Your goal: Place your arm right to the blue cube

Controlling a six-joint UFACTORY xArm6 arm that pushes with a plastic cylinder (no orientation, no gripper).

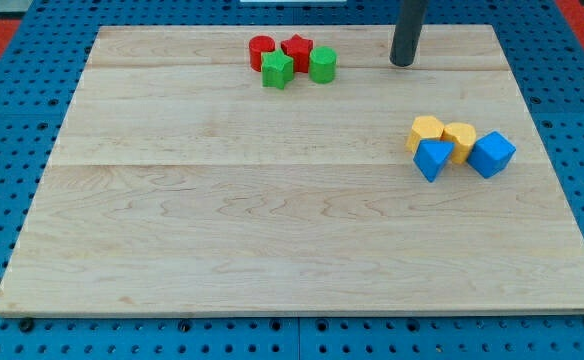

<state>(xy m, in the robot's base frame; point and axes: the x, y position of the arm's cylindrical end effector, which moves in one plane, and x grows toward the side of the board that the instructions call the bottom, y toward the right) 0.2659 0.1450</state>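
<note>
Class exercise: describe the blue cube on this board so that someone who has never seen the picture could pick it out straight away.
Start at the wooden board and go to the cluster of four blocks near its right edge in the view. The blue cube is the rightmost of them, beside a yellow block. Unlike the other blue block, which looks wedge-shaped, it is squarely box-shaped. My tip stands up and to the left of it, near the view's top.

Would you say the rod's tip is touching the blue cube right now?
Apart. The camera view shows my tip near the view's top, with bare board between it and the blue cube lower right.

Blue cube (492, 154), pale wooden board (272, 230)
</note>
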